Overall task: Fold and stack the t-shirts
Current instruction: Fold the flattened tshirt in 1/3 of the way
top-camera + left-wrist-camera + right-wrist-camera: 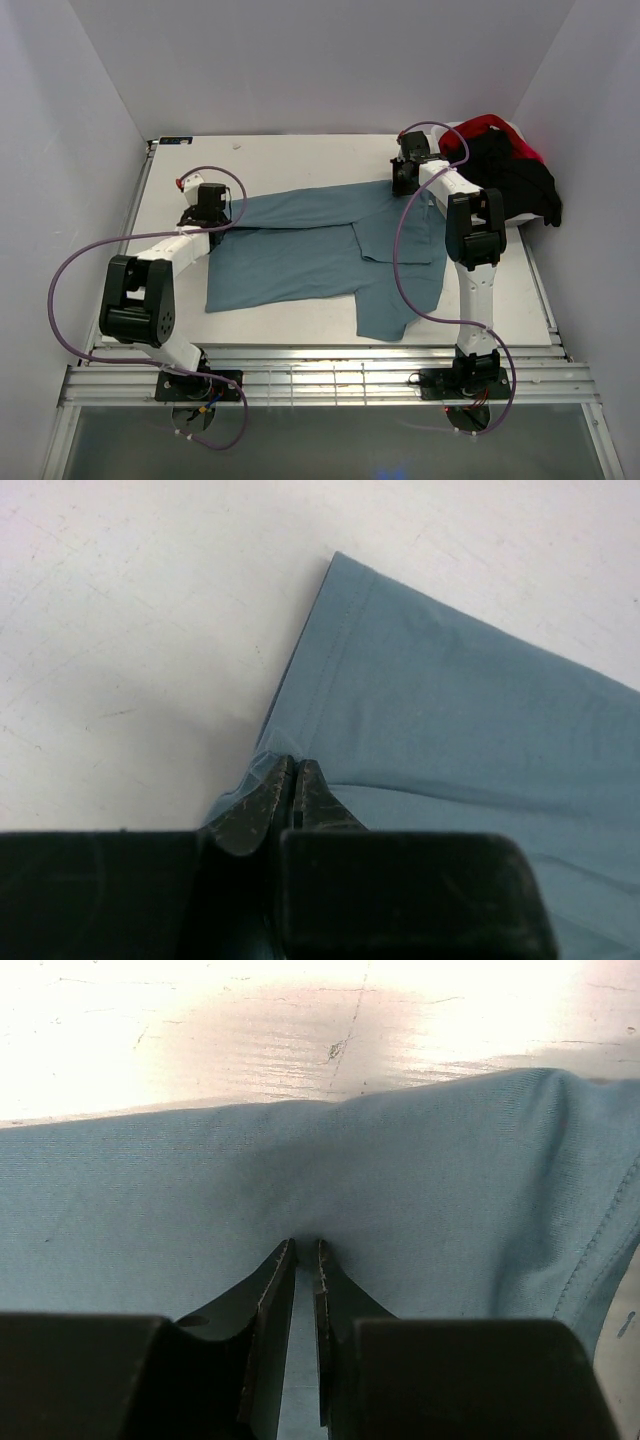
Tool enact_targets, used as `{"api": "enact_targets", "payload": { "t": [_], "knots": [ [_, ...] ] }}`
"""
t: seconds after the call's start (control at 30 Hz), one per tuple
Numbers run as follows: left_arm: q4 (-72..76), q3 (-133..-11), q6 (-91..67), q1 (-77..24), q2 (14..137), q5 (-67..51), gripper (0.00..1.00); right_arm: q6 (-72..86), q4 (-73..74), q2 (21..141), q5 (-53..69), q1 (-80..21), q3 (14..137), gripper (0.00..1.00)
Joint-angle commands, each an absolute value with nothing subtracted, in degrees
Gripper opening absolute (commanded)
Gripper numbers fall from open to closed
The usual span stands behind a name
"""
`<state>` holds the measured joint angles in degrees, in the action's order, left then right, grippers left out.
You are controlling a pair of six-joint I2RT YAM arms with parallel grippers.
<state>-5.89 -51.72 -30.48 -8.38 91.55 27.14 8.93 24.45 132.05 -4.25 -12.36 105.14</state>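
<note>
Teal t-shirt [300, 255] lies flat left of the black-and-red pile [510, 170], soft and limp (likely sags between grips); left gripper [293, 772] pinches its far hem, right gripper [306, 1252] clamps its pile-side edge.

White table [300, 160] fills mid-frame; top matte, with fine scratches and grey scuffs in both wrist views. Plain white walls [320, 60] close it in at the left, the right and the top of the frame. Aluminium rails [330, 375] run across the lower frame along the near edge. White tub [516, 130] upper right, only a sliver showing. Small dark object [175, 139] at the table's upper-left corner, too small to identify.
</note>
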Motion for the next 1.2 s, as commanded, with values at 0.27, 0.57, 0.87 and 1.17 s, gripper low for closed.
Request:
{"api": "enact_targets", "payload": {
  "t": [0.27, 0.57, 0.87, 1.17],
  "knots": [
    [-8.96, -49.93, -31.90, -8.79, 88.95, 25.75, 0.40, 7.73, 27.42, 135.00, -4.57, -11.69, 102.57, 0.19],
    [-9.23, -50.44, -33.23, -9.23, 85.25, 28.48, 0.73, 7.73, 27.60, 135.26, -3.96, -11.69, 102.66, 0.19],
    [-5.19, -60.11, -30.15, -9.23, 95.35, 26.98, 0.50, 7.38, 27.69, 135.53, -4.04, -11.78, 102.57, 0.19],
    [-6.94, -66.88, -29.88, -9.23, 105.90, 25.58, 0.00, 7.29, 28.12, 135.44, -4.04, -11.78, 102.74, 0.15]
  ]
}}
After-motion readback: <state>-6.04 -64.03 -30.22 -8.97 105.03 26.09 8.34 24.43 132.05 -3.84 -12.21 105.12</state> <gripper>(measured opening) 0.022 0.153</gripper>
